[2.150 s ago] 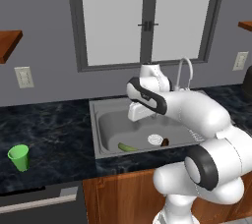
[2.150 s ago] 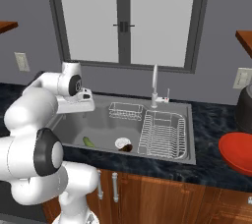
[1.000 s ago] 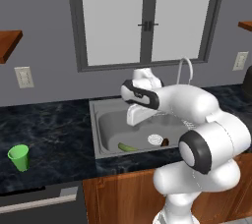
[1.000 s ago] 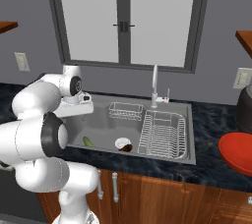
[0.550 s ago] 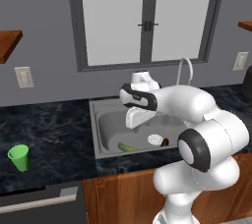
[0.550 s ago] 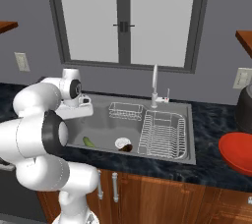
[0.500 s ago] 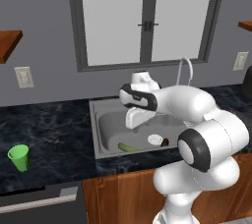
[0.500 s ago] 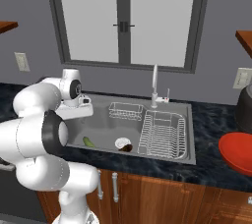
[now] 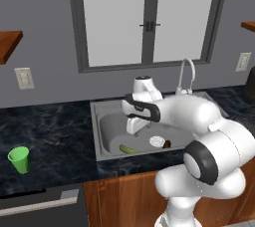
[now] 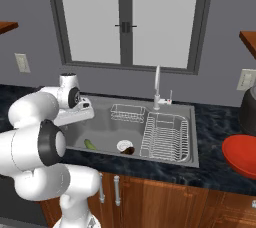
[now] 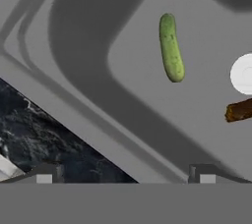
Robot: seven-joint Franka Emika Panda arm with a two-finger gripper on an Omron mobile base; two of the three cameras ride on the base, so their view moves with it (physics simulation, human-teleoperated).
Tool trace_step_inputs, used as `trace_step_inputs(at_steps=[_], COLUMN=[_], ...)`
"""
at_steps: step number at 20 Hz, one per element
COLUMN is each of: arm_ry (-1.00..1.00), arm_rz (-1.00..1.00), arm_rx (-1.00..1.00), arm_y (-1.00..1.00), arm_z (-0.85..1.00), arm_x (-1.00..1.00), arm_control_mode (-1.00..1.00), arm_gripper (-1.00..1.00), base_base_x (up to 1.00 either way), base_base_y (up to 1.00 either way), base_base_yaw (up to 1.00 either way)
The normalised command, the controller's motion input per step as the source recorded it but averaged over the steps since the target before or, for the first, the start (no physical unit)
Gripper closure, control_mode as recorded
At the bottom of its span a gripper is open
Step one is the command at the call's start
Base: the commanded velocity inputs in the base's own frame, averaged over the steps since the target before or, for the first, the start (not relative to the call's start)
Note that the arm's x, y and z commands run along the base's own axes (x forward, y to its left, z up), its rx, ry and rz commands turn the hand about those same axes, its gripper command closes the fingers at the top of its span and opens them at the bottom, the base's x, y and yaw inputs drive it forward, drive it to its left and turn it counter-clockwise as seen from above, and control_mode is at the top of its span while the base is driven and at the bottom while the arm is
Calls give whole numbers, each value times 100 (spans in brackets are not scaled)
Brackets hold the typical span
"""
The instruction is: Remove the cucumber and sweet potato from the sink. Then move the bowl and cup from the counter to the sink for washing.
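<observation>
Pincer: your pincer [image 11: 123, 171] hangs over the sink's near-left part, spread as wide as it goes, with nothing between its tips. In the hand view the two dark tips [image 11: 48, 173] sit at 7 and 5 o'clock, well apart from the cucumber.
Cucumber: you see the cucumber [image 11: 171, 47] at about 1 o'clock in the hand view, lying flat on the basin floor. In the left base view it [image 9: 129, 149] lies near the front wall of the basin, just below the hand.
Sweet potato: the sweet potato [image 11: 239, 110] is at 3 o'clock in the hand view, cut off by the edge. It lies right beside the drain [image 11: 242, 74], on the side away from the cucumber. In the left base view it [image 9: 167, 144] shows as a dark lump touching or nearly touching the drain's rim; you cannot tell which.
Sink: the sink [image 10: 176, 107] is set into the dark marbled table [image 9: 50, 136], under the window [image 10: 127, 17]. In the right base view a wire basket [image 10: 127, 112] sits at the back, a wire dish rack [image 10: 166, 136] fills the right part, and the faucet [image 10: 158, 88] rises behind them.
Cup: the cup [image 9: 19, 159] stands upright on the table, well to the left of the sink, at 8 o'clock in the left base view.
Bowl: the bowl [image 10: 241, 155] rests on the table right of the sink, at 4 o'clock in the right base view, partly cut off.
</observation>
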Motion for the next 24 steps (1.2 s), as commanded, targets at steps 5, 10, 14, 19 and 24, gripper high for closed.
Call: trace_step_inputs(at_steps=[5,10,14,19,24], arm_ry=[-4,2,3,1,0], arm_rz=[0,0,0,0,0], arm_rx=[0,2,0,0,0], arm_y=[0,0,0,0,0], arm_z=[-11,-7,-7,-9,-11], arm_x=[2,11,13,13,16], arm_control_mode=[-100,-100,-100,-100,-100], arm_gripper=[-100,-100,-100,-100,-100], base_base_x=[0,0,0,0,0], base_base_y=[0,0,0,0,0], base_base_yaw=[0,0,0,0,0])
